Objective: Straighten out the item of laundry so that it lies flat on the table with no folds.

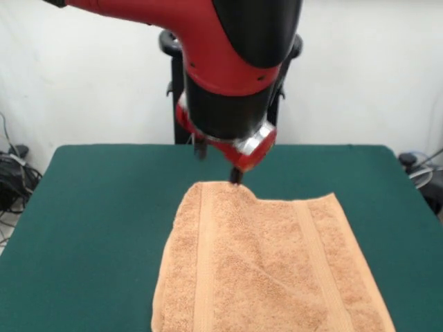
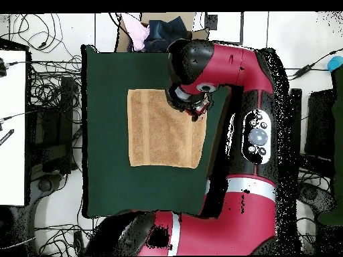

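Observation:
The item of laundry (image 1: 263, 270) is an orange-tan terry towel spread over the near middle of the green table (image 1: 104, 207), with two woven bands running along it. Its far edge rises to a small peak right under my gripper (image 1: 236, 177), whose narrow dark tip is pinched on that edge. A shallow crease runs diagonally across the cloth from the peak. In the overhead view the towel (image 2: 161, 130) lies nearly square on the table (image 2: 107, 134), and the arm's wrist covers its upper right corner, where the gripper (image 2: 196, 114) sits.
The red and black arm (image 1: 235, 62) hangs over the table's far middle. Cables (image 2: 47, 100) and clutter lie on the floor beside the table, with cloth items (image 2: 151, 32) beyond one end. Green surface shows on both sides of the towel.

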You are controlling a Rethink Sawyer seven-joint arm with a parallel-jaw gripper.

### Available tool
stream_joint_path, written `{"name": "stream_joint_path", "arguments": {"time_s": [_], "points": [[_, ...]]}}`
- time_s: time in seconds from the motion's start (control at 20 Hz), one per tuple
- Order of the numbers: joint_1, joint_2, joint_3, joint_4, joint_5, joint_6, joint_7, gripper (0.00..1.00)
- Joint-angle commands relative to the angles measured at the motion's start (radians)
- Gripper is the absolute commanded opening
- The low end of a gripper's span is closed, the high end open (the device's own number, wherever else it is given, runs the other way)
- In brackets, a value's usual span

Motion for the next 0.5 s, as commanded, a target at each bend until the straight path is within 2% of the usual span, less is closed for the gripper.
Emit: {"name": "stream_joint_path", "arguments": {"time_s": [0.05, 0.5], "points": [[0.042, 0.090, -0.045, 0.151, -0.108, -0.203, 0.112, 1.00], [0.099, 0.102, -0.101, 0.257, -0.112, -0.433, 0.222, 1.00]]}}
